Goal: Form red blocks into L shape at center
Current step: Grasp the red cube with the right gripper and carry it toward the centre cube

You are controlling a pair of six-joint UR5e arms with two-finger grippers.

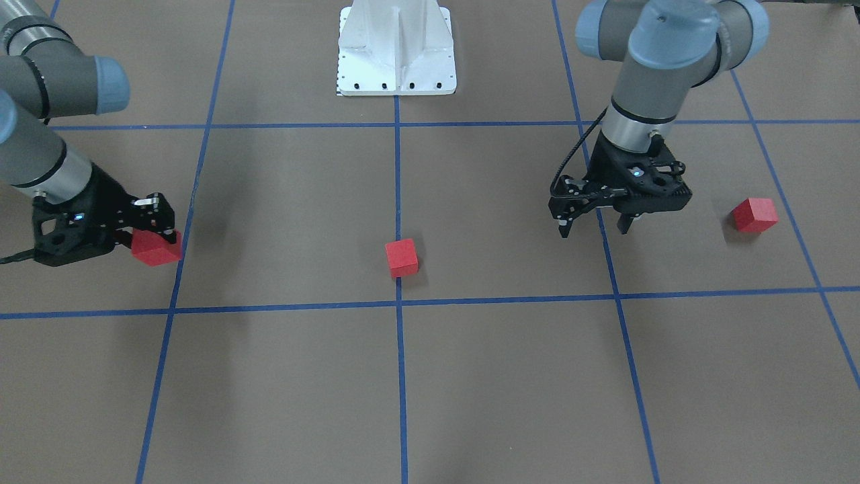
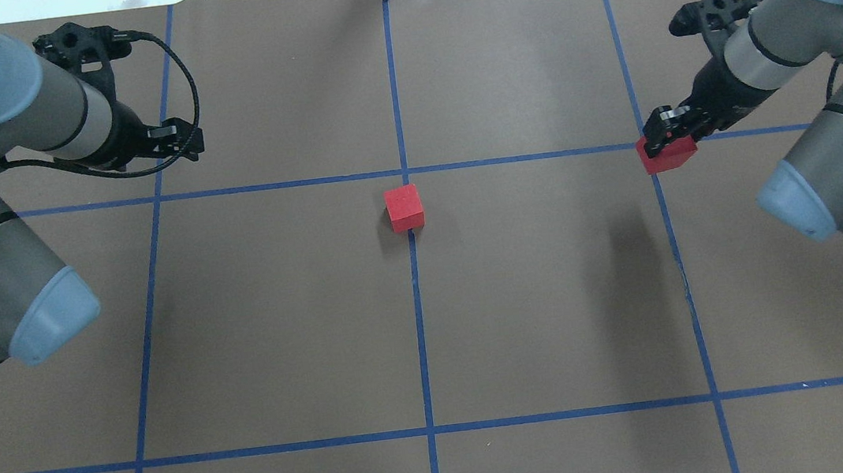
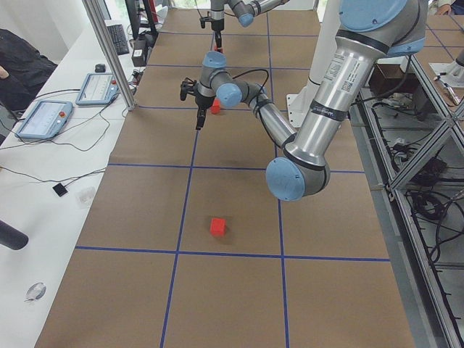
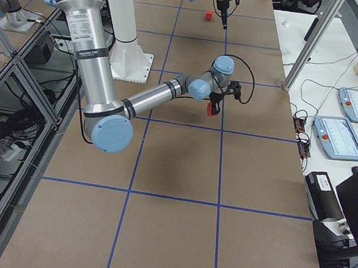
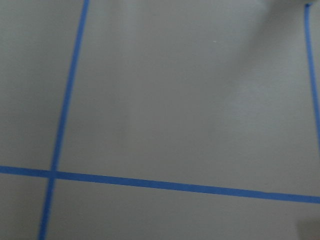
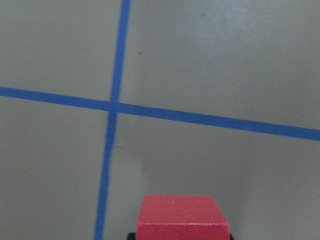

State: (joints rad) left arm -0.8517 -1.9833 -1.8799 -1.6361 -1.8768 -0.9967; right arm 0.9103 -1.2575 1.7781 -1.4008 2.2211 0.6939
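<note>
Block in right tool, another block near center, left tool spread

UR5e pair: left arm & right arm, grey tube links w/ pale-blue joint caps, silver wrist bands. Left gripper & right gripper black, small lit LEDs. Black cable loops at wrist. White base plate, four dark screw holes.
</note>
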